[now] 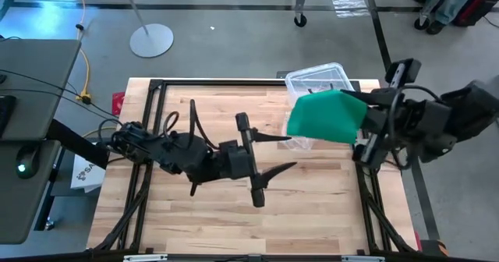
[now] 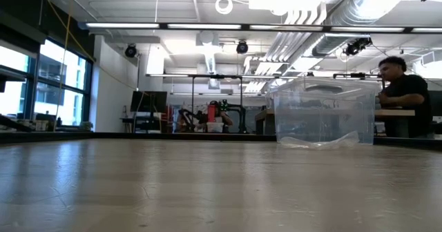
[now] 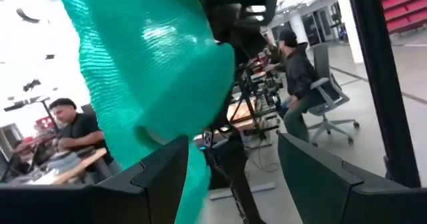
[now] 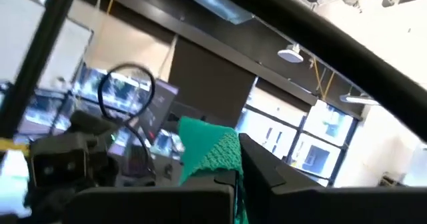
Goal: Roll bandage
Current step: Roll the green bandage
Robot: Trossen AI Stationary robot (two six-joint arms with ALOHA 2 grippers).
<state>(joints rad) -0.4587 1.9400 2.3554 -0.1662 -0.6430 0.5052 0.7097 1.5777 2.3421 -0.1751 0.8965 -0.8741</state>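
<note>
The bandage [image 1: 323,115] is held in the air above the bench's [image 1: 195,207] far right corner, pinched at one end by the pressed-together right hand [image 1: 366,110], its long axis hanging downward. The left hand [image 1: 274,154], fingers spread, is raised near the bench's middle, facing the strip. The strip's free end is judged to lie just beyond its fingertips [image 3: 160,167], toward the right edge
</note>
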